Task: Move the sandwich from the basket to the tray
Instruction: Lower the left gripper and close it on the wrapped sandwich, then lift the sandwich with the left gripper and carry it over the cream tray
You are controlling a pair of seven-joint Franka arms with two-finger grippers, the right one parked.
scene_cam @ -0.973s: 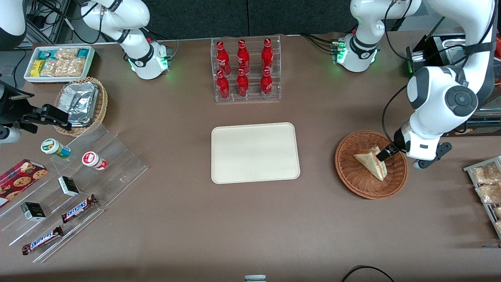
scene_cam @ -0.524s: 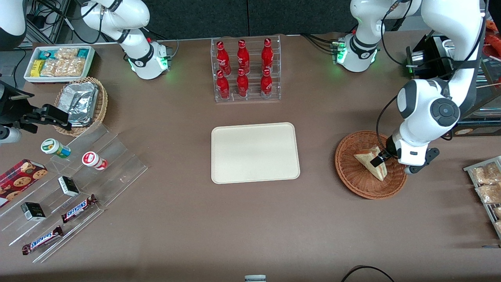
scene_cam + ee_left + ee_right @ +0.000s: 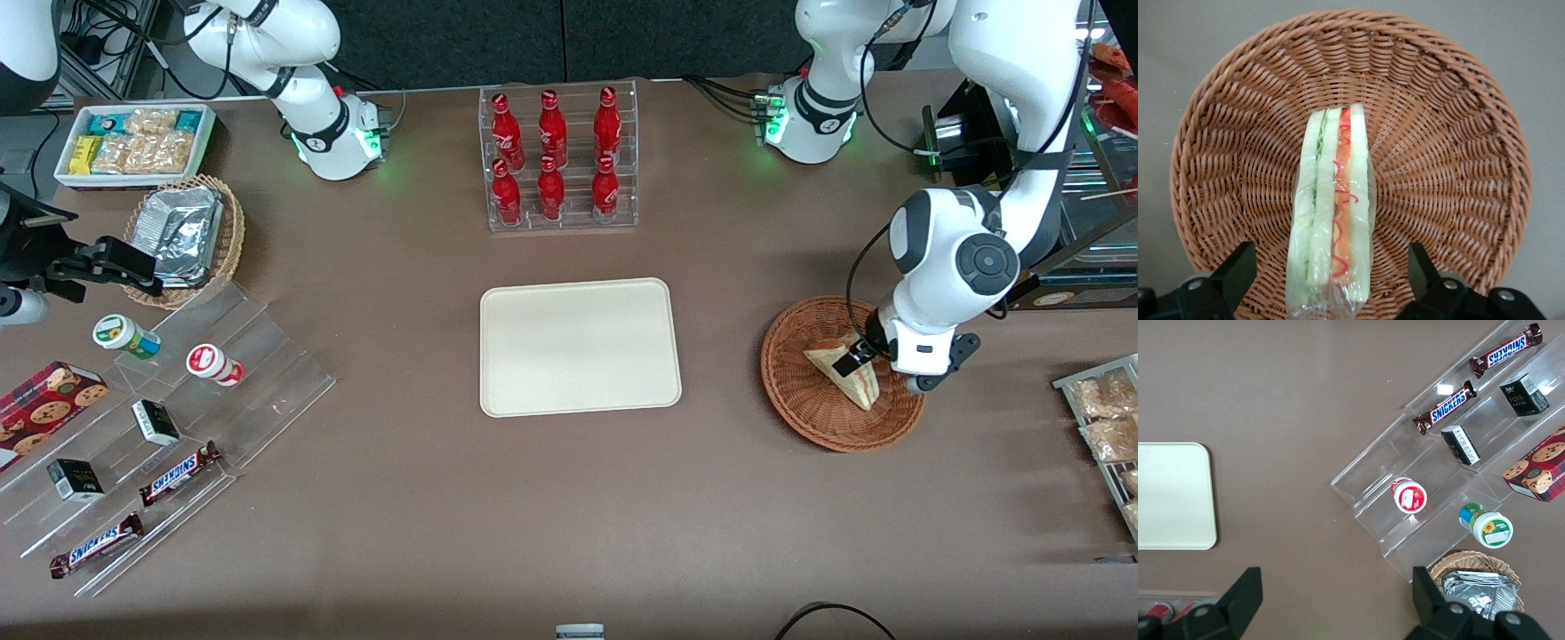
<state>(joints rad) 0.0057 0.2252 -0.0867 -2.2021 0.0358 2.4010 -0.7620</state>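
Your left arm's black two-finger gripper (image 3: pixel 1328 280) hangs just above the basket with its jaws spread wide, one finger on each side of the sandwich and neither touching it. Between them stands the small triangular white-bread sandwich (image 3: pixel 1331 220), on edge, its red-orange and green filling layers facing up at the wrist camera. It appears to be wrapped in clear film, so expect it to be light, soft and a little slippery. Close across the two flat bread faces near the thick end, gently, or the filling may squash. It rests in the round reddish-brown woven wicker basket (image 3: pixel 800 404). The flat cream rectangular tray (image 3: pixel 578 347) lies well apart on the brown counter (image 3: pixel 569 498), near its middle.
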